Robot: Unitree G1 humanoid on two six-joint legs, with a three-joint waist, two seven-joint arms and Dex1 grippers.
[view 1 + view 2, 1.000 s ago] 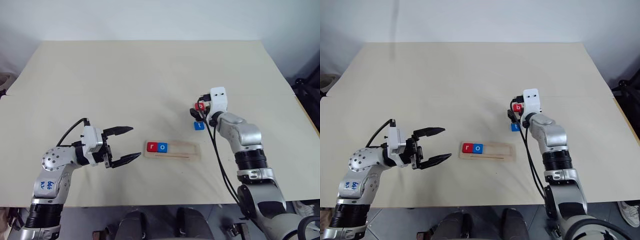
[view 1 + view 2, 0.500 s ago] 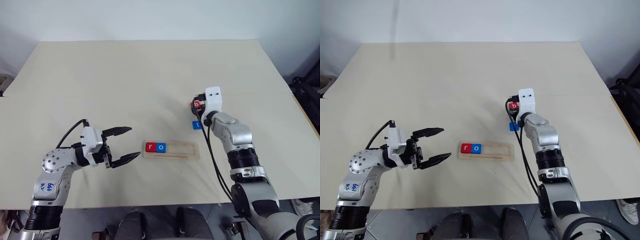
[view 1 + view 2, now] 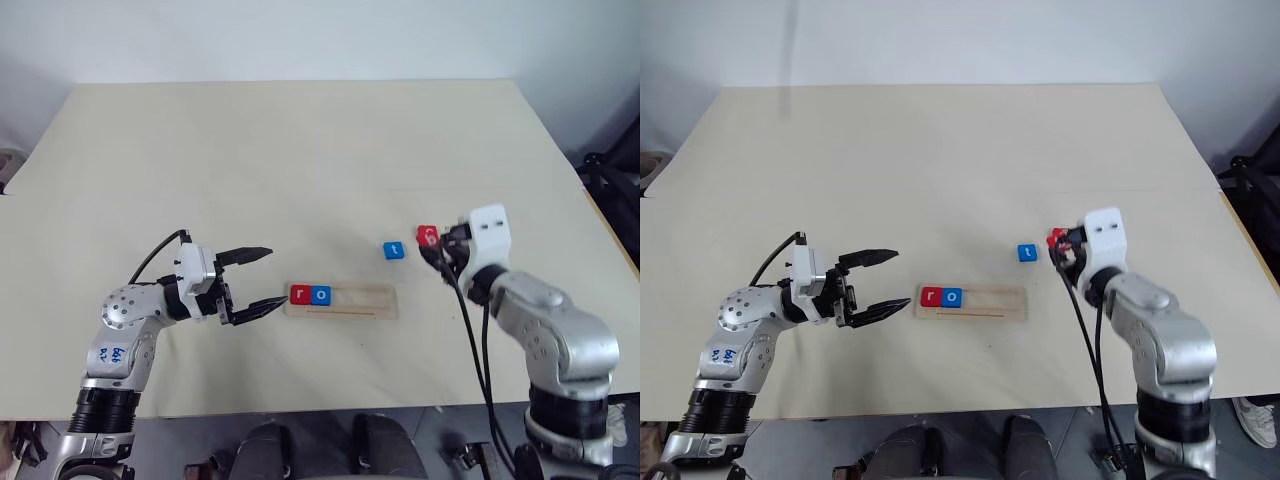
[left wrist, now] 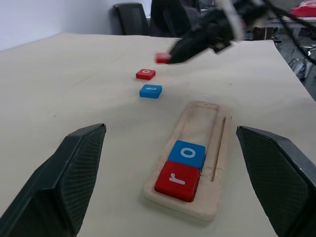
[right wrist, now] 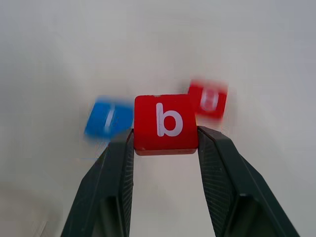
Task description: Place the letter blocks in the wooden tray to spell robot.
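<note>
The right gripper [image 5: 165,143] has pulled back, lifting the b block [image 5: 166,122].

Two head views look forward and down from above onto a pale table [image 3: 300,150], side by side and slightly offset, sharing the whole tabletop and both arms. The left wrist view sits low, near the table surface, looking level between its own two dark fingers [image 4: 69,173] across the wooden tray [image 4: 207,148] toward the far right side, where the right gripper [image 4: 170,56] appears. The right wrist view looks steeply down from very close, along its fingers [image 5: 113,182] at the red b block [image 5: 165,123], with the table behind it.
</note>
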